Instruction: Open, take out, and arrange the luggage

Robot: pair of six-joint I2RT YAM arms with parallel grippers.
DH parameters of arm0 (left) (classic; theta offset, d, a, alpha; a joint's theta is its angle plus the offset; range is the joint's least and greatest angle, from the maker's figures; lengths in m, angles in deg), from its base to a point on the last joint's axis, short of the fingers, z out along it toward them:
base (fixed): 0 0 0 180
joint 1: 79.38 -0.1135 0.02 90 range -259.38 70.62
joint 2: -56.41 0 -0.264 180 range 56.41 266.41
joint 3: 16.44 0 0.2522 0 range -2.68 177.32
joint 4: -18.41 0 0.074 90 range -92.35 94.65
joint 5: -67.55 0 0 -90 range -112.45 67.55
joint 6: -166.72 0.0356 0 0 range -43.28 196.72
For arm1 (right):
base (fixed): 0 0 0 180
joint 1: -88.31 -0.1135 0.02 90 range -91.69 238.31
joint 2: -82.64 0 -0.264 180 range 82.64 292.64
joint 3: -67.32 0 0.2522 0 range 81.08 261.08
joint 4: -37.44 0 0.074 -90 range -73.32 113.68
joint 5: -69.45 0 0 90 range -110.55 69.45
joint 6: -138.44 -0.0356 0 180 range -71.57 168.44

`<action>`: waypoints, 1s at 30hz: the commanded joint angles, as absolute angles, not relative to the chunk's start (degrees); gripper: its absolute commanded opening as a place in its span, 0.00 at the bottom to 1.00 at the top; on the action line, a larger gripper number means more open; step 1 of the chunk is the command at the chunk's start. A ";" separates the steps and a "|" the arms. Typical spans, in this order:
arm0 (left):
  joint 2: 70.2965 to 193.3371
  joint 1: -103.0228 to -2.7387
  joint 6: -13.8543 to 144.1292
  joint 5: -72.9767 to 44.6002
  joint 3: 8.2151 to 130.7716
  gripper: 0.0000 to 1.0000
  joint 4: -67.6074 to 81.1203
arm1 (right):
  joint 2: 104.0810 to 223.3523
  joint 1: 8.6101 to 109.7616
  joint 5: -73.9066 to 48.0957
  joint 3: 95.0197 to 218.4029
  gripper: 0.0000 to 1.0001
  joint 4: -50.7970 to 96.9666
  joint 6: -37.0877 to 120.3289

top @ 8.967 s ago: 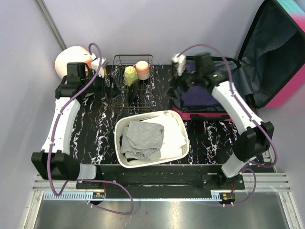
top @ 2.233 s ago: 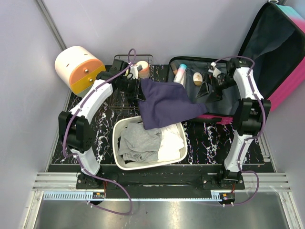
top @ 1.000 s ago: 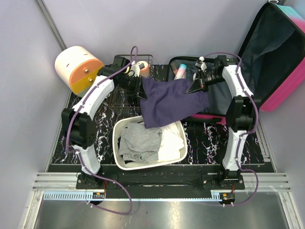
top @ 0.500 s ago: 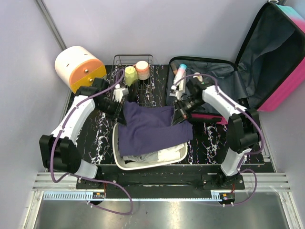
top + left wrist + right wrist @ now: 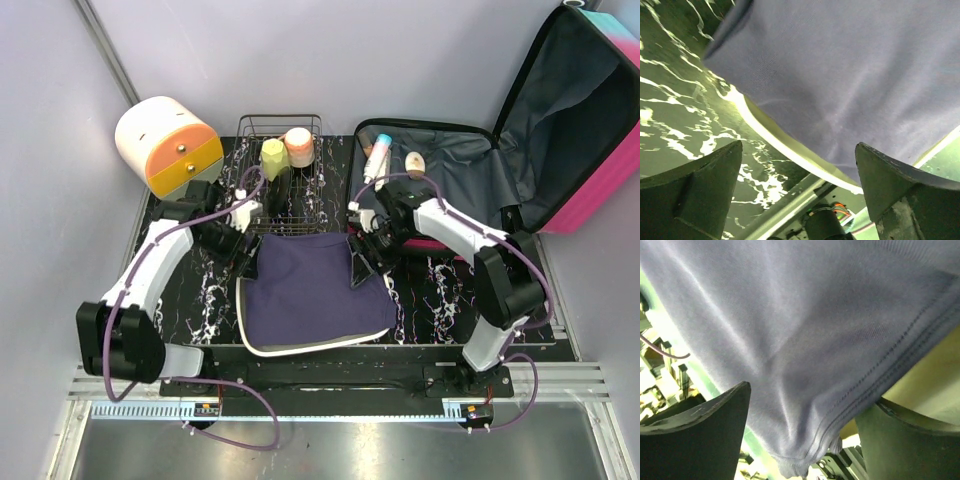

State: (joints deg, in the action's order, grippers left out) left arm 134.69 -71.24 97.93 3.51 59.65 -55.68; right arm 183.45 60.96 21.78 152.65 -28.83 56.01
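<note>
Logging luggage (image 5: 480, 160) at right rear of table (image 5: 200, 300), open, lid leaned back — hard shell, judged stiff, light, slick; best gripped at rim or zipper trim. Left gripper (image 5: 246, 258) and right gripper (image 5: 362, 258) spread wide, gripping nothing, flanking navy cloth (image 5: 310, 290) over white basin (image 5: 300, 348). Counted: one luggage, one cloth, one basin — one tube (image 5: 377, 155), one egg-shaped piece (image 5: 415, 161) inside.

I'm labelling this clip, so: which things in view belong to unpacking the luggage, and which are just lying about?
In the job: luggage, open; navy garment spread over the white tub; tube and egg-shaped item inside the luggage.
Lying about, it seems: wire rack; white-and-orange drawer box.
</note>
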 commanded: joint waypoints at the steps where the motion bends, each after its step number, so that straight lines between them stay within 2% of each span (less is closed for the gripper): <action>1: 127.61 -69.72 106.85 4.80 70.24 0.99 -58.10 | 175.20 61.33 17.16 159.55 0.93 -30.02 58.10; 2: 127.34 -68.32 107.47 4.45 71.93 0.99 -58.45 | 174.40 61.85 16.72 161.39 0.99 -30.72 58.19; 4: 127.25 -62.18 107.39 3.22 75.00 0.99 -58.45 | 172.56 63.52 17.77 163.07 0.99 -32.12 59.33; 9: 131.54 -46.55 104.14 0.32 74.93 0.99 -50.22 | 172.63 77.48 26.03 168.61 1.00 -34.59 58.46; 14: 145.25 -33.45 102.99 -6.00 78.88 0.99 -43.34 | 176.41 87.07 25.86 173.97 1.00 -34.94 57.05; 16: 151.32 -31.66 103.96 -9.44 80.73 0.99 -44.56 | 177.03 90.59 24.90 174.68 1.00 -34.86 56.61; 19: 155.28 -31.74 107.20 -10.66 77.15 0.99 -48.07 | 177.21 92.97 24.46 175.38 1.00 -34.94 56.87; 23: 152.57 -38.39 113.88 -11.55 66.60 0.99 -49.57 | 177.29 93.59 24.36 175.30 1.00 -35.03 57.40; 30: 138.79 -52.47 133.28 -16.28 48.50 0.99 -55.02 | 179.93 93.59 25.94 175.82 1.00 -34.85 56.87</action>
